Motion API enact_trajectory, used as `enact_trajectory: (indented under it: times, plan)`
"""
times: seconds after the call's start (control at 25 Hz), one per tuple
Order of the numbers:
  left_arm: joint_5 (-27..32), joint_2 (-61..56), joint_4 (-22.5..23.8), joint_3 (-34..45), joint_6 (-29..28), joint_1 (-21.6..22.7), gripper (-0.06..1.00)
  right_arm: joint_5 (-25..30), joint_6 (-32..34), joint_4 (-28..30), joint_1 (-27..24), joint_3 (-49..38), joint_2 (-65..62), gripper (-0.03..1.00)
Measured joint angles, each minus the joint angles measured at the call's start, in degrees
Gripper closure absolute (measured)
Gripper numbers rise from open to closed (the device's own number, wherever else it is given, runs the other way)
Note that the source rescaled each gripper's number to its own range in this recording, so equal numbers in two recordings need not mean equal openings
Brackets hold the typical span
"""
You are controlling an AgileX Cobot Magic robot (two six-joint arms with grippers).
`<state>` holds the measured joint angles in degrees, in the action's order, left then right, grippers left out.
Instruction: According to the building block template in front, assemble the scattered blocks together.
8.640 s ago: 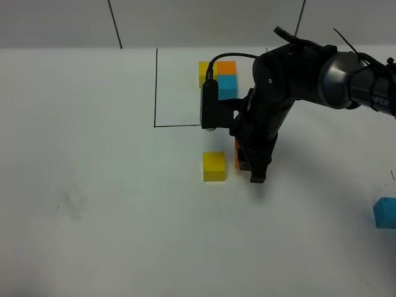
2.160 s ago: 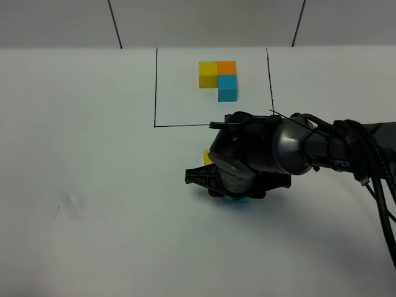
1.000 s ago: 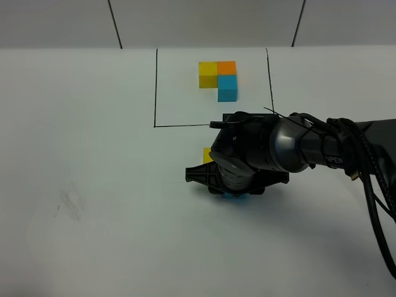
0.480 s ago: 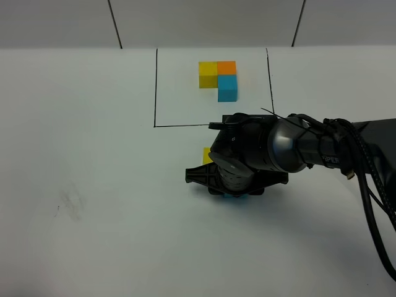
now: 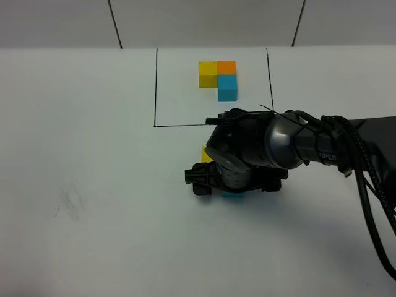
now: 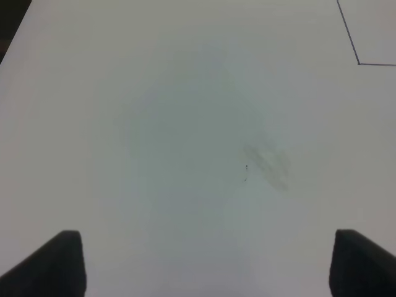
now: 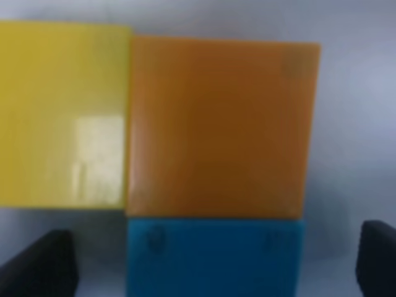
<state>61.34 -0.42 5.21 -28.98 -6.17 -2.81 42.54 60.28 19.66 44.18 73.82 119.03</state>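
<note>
Nearest you, your right gripper [image 7: 210,263] hangs spread wide over the scattered blocks, pinching nothing: the blue cube [image 7: 213,257] touches the orange cube [image 7: 219,127], and the yellow cube [image 7: 62,114] sits flush beside the orange. Your left gripper [image 6: 204,263] is also spread, over bare white table [image 6: 185,124]. Farther back, the building block template [image 5: 218,79] sits inside its black frame [image 5: 155,86].

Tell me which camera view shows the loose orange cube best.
The right wrist view: the orange cube fills it, the yellow cube abreast, the blue cube along another side. In the exterior high view the right arm hides it. The left wrist view shows only bare table.
</note>
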Motion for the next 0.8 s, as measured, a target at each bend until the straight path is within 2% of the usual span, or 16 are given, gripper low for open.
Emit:
enact_trajectory:
  times: [0.12, 0.24, 0.36, 0.56, 0.68, 0.8]
  plan:
    - [0.00, 0.00, 0.00, 0.00, 0.00, 0.00, 0.26, 3.79, -3.04, 0.84, 0.00, 0.00, -4.21, -0.02]
    - [0.00, 0.00, 0.00, 0.00, 0.00, 0.00, 0.26, 6.74, -8.41, 5.36, 0.00, 0.00, -11.43, -0.03]
    - [0.00, 0.00, 0.00, 0.00, 0.00, 0.00, 0.26, 10.82, -11.48, 13.58, 0.00, 0.00, -19.76, -0.03]
    - [0.00, 0.00, 0.00, 0.00, 0.00, 0.00, 0.26, 23.24, -14.68, 32.35, -1.18, 0.00, -33.54, -0.03]
    - [0.00, 0.00, 0.00, 0.00, 0.00, 0.00, 0.26, 25.94, -21.00, 41.35, -3.42, 0.00, -42.21, -0.03]
    - [0.00, 0.00, 0.00, 0.00, 0.00, 0.00, 0.26, 26.18, -26.91, 47.26, -6.24, 0.00, -51.06, -0.03]
